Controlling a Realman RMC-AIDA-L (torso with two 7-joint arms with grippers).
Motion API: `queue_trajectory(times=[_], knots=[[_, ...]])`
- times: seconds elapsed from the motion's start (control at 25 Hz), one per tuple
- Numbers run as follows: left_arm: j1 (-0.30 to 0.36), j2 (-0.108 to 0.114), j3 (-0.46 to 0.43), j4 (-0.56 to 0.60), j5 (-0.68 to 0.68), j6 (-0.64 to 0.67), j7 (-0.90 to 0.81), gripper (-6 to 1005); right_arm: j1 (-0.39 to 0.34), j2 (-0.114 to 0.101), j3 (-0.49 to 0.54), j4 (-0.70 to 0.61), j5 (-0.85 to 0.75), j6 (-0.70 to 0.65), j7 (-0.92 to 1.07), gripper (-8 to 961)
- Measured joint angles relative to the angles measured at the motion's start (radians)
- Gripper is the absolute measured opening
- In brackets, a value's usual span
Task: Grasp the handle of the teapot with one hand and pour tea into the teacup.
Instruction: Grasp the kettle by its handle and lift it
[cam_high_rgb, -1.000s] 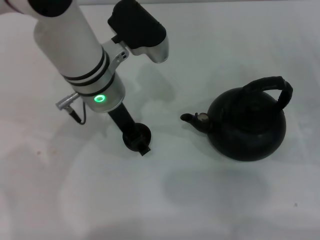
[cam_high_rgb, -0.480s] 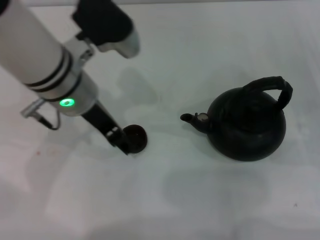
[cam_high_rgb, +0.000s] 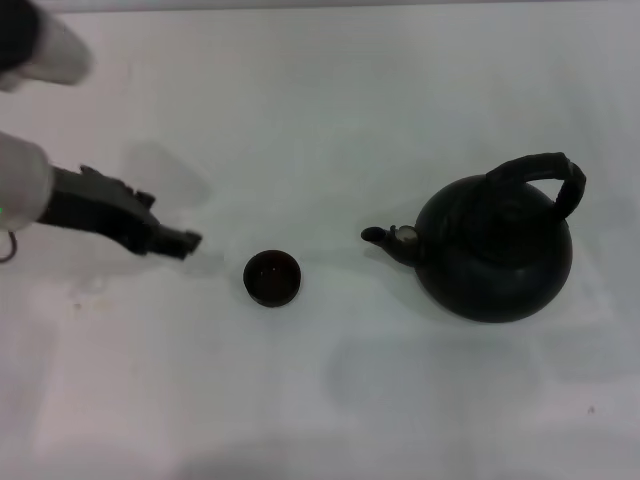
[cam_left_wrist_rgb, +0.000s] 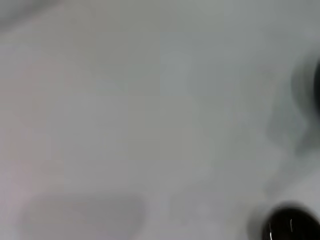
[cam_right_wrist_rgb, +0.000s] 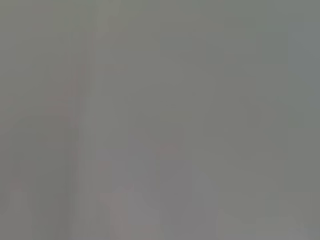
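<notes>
Jaws of our left gripper (cam_high_rgb: 185, 241) could not be judged: its dark tip was in view on the table's left part, but we could not tell whether the fingers were spread or pressed together. They held nothing. The tip pointed toward the teacup (cam_high_rgb: 272, 278), which stood apart from it, at about 4 o'clock from the tip. The left wrist view showed the teacup (cam_left_wrist_rgb: 291, 223) only as a dark round shape at the edge of the picture, over the pale table (cam_left_wrist_rgb: 125, 125).

Our right gripper was not visible in any view; the right wrist view showed only a plain grey field.

The teacup stood upright and alone on the white table (cam_high_rgb: 330, 100). The teapot (cam_high_rgb: 494, 248) was at about 3 o'clock from the cup, well apart, and its spout (cam_high_rgb: 385, 238) pointed to 9 o'clock, toward the cup. The handle (cam_high_rgb: 545, 172) arched over the pot's top, free and not touched.

We judged that the cup was placed and the grasp step was not begun. The next move called for the right gripper to come in level from the right with open fingers, close around the handle's right end, then lift and tilt the spout over the small cup. The cup was narrow, so the spout needed careful alignment.
</notes>
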Motion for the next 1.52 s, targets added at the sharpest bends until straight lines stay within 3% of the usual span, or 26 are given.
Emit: queue_trajectory(times=[0.04,0.24,0.32,0.4,0.52,0.72,0.84,1.12,1.52], knots=[[0.016,0.000,-0.036,0.002,-0.037,0.011,0.028,785,-0.009,-0.006,-0.035,-0.010,0.000,0.011,0.049,841],[0.107,-0.001,-0.237,-0.087,-0.349,0.098,0.285,784,-0.078,-0.084,-0.290,-0.121,0.000,0.010,0.385,841],[0.145,-0.002,-0.288,-0.135,-0.480,0.128,0.412,784,-0.131,-0.100,-0.352,-0.210,0.000,0.003,0.468,840],[0.179,-0.001,-0.337,-0.205,-0.630,0.141,0.565,784,-0.191,-0.103,-0.384,-0.316,-0.016,0.013,0.528,840],[0.227,-0.002,-0.391,-0.312,-0.825,0.131,0.803,784,-0.297,-0.085,-0.392,-0.548,-0.126,0.085,0.645,840],[0.269,0.001,-0.404,-0.516,-1.073,0.125,1.131,785,-0.479,0.018,-0.419,-1.098,-0.520,0.346,0.914,839],[0.272,0.001,-0.407,-0.612,-1.150,0.115,1.243,785,-0.478,0.019,-0.471,-1.161,-0.547,0.379,0.947,839],[0.272,0.002,-0.449,-0.772,-1.237,0.057,1.367,784,-0.398,0.021,-0.533,-1.128,-0.524,0.418,0.971,837],[0.279,0.002,-0.486,-0.836,-1.246,0.008,1.398,783,-0.278,0.017,-0.535,-1.004,-0.509,0.436,0.974,835]])
